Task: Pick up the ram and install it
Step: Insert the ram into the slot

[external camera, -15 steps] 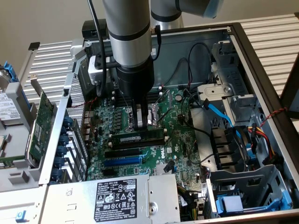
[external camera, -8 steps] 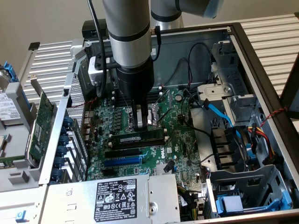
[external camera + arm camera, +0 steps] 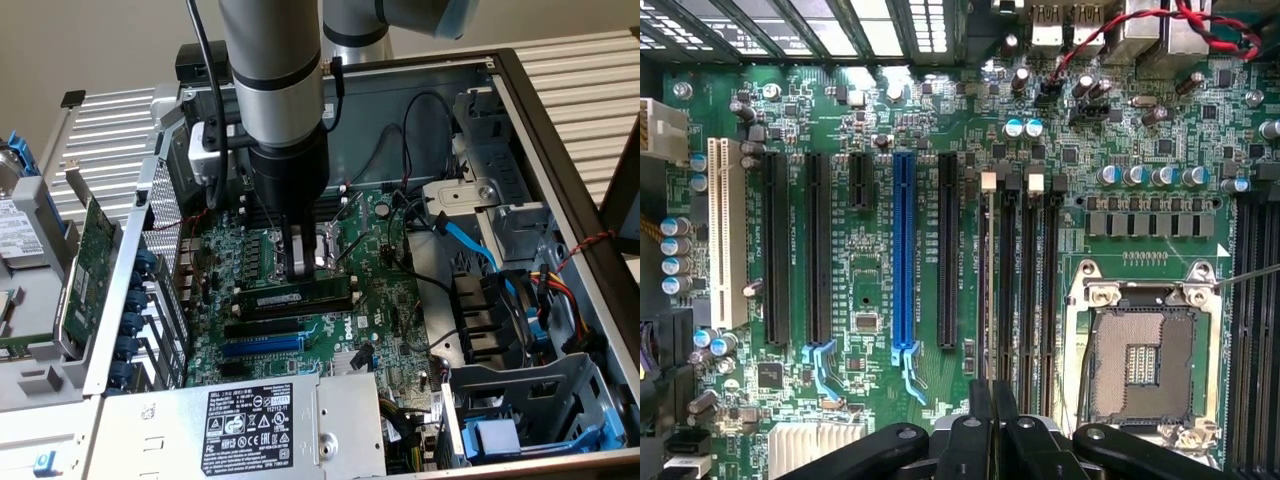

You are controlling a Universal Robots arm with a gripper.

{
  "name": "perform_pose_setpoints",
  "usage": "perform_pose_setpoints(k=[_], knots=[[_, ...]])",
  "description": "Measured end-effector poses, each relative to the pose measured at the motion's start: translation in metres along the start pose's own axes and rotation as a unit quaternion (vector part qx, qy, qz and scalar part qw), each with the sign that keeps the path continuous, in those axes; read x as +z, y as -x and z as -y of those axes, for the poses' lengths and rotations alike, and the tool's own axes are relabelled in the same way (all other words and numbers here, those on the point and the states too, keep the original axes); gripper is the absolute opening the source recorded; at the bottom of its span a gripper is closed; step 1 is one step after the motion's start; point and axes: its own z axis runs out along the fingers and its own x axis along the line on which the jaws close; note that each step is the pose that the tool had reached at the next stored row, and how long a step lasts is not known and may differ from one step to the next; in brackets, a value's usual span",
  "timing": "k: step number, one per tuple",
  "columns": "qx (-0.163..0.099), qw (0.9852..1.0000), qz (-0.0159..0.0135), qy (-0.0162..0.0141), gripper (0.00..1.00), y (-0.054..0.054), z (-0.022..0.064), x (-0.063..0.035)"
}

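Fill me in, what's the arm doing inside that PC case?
The gripper is down over the motherboard in the open case, fingers shut, right at the ram. The ram stands on edge in one of the slots beside the CPU socket. Can't tell whether the fingers pinch it or just press on it, or whether it's fully seated.
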Motion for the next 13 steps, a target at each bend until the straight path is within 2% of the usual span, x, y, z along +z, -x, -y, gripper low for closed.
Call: perform_pose_setpoints(k=[13], knots=[[0.000,1.0000,-0.0002,-0.0002,0.12,-0.0011,-0.0008,0.0000]])
